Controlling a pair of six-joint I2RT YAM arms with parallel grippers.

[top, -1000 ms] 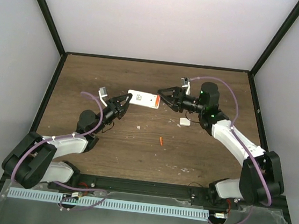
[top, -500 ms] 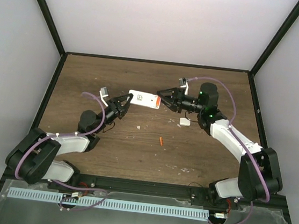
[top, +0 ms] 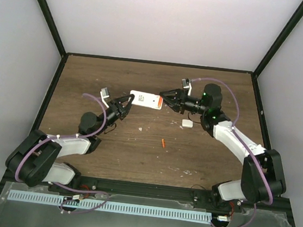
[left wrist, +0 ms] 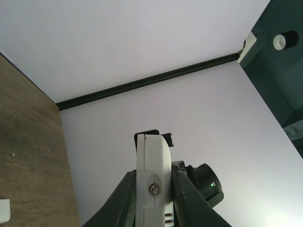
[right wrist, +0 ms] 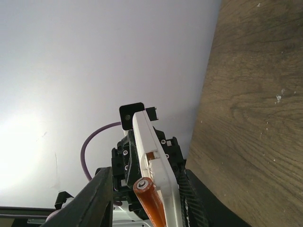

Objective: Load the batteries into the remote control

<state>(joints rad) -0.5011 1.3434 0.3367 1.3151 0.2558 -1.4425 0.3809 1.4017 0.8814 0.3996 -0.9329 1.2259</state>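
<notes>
Left wrist view: remote control is edge-on, btm cut off by frame, buttons hidden. Right wrist view: battery runs off btm edge, possibly touching its slot, can't tell. Top view: that battery too small to see.

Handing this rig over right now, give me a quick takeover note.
Left end effector: shut on the remote control, held above the table.
Right end effector: open, straddling the remote's other end.
First battery: at the remote's open back, between the right fingers.
Second battery and cover: loose on the table.
Done: nothing finished.
Left: seat both batteries, fit the cover.
</notes>
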